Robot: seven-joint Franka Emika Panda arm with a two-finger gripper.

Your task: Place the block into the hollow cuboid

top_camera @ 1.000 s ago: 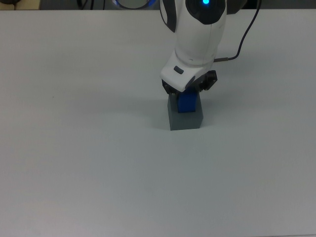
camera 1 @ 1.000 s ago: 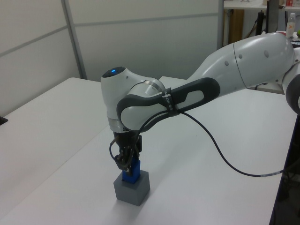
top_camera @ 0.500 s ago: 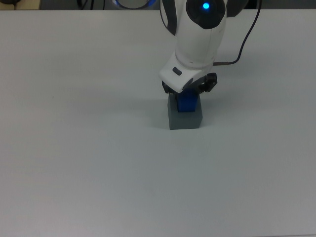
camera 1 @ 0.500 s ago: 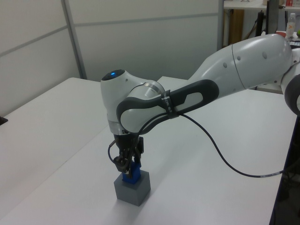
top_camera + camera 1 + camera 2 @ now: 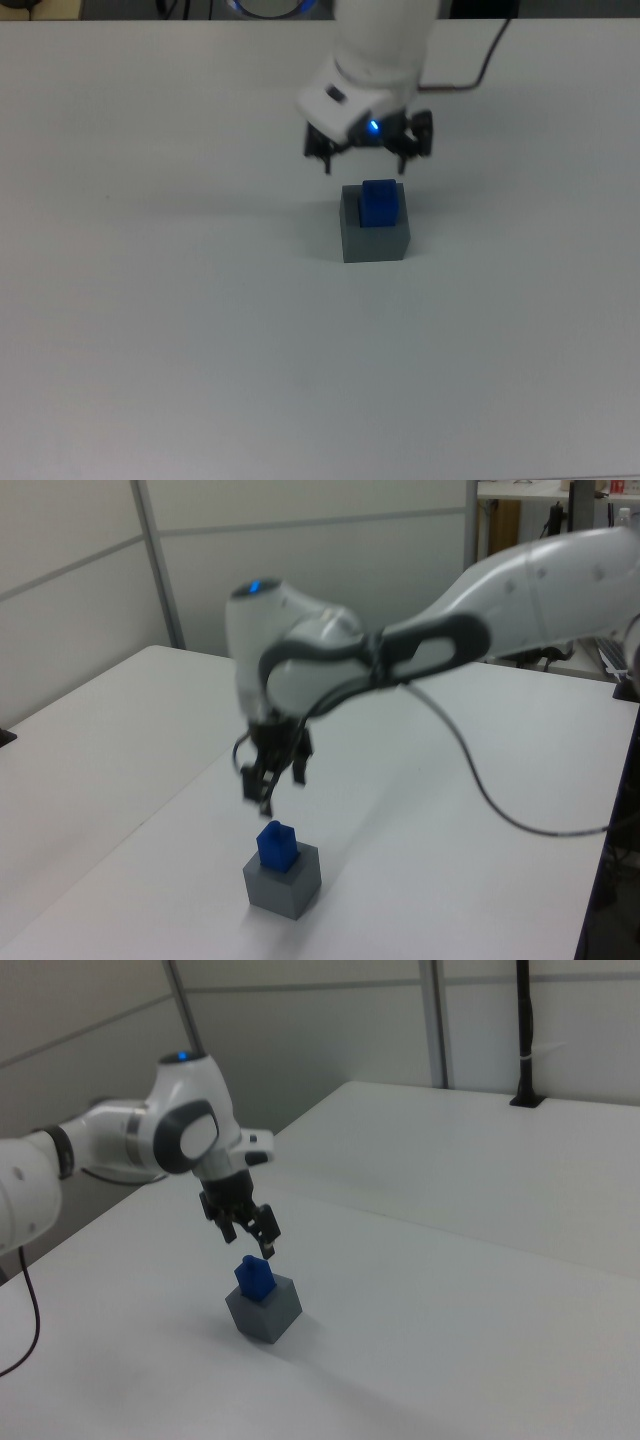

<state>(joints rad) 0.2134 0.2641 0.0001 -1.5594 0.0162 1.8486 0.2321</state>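
Task status, near complete: the block (image 5: 379,203), bright blue, stands upright in the top recess of the hollow cuboid (image 5: 374,240) on the white table (image 5: 150,330), upper part protruding above the rim; the gripper (image 5: 366,155), fingers spread wide and empty, hangs above and clear; no step apparently remaining.

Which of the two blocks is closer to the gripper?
The blue block: it stands in the grey cuboid, topmost, just below the open gripper.
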